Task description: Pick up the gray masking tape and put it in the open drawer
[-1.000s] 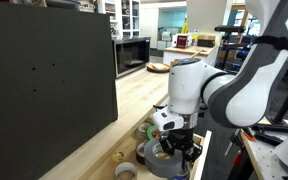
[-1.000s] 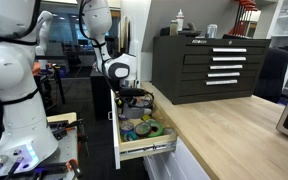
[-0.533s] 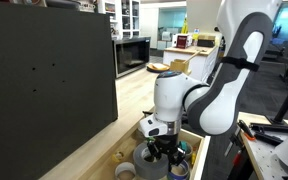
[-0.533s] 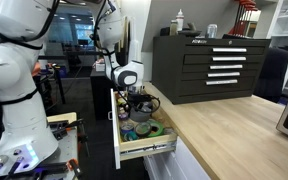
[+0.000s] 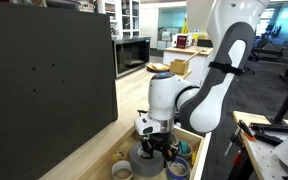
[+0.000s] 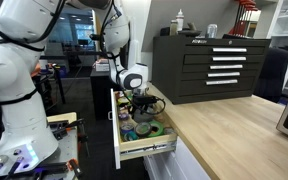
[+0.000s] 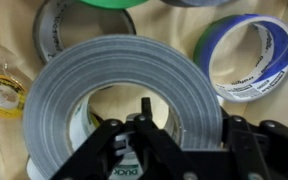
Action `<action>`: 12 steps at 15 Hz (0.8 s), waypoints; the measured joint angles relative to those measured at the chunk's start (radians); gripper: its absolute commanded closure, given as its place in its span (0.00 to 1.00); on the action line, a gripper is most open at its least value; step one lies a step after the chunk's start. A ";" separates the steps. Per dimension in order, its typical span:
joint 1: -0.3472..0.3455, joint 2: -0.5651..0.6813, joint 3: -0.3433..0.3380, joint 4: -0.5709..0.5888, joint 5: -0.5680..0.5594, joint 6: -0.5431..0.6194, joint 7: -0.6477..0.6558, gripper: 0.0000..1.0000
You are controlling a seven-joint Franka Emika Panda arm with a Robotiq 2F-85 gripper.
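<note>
The gray masking tape (image 7: pixel 124 70) fills the middle of the wrist view, a wide gray roll. My gripper (image 7: pixel 189 115) is opening at its right wall, one finger inside the hole and one outside. In both exterior views the gripper (image 5: pixel 156 148) (image 6: pixel 141 105) hangs low over the open drawer (image 6: pixel 144 150), with the gray roll (image 5: pixel 147 160) under it. The drawer's bottom and other rolls lie just beneath the tape. I cannot tell whether the tape touches them.
In the drawer lie a blue-rimmed tape roll (image 7: pixel 246 60), a clear yellow-cored roll (image 7: pixel 2 85), a green roll (image 7: pixel 109 3) and another gray roll (image 7: pixel 59 25). A black tool cabinet (image 6: pixel 209 65) stands on the wooden counter (image 6: pixel 224 130). A black panel (image 5: pixel 44 80) stands beside the drawer.
The arm has swung along the drawer and lowered, carrying the gray tape with it. The gripper has opened.
</note>
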 measured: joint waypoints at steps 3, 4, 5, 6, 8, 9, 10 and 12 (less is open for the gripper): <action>-0.028 -0.002 0.006 0.011 -0.003 -0.001 -0.002 0.00; -0.041 -0.004 0.010 0.012 -0.003 -0.001 -0.004 0.00; -0.055 -0.008 0.015 0.013 -0.003 -0.001 -0.007 0.00; -0.071 -0.012 0.021 0.013 -0.003 -0.002 -0.012 0.00; -0.104 -0.028 0.040 0.012 0.000 -0.008 -0.023 0.00; -0.122 -0.040 0.053 0.012 0.007 -0.015 -0.026 0.00; -0.144 -0.057 0.071 0.010 0.020 -0.024 -0.029 0.00; -0.189 -0.106 0.112 0.005 0.077 -0.056 -0.048 0.00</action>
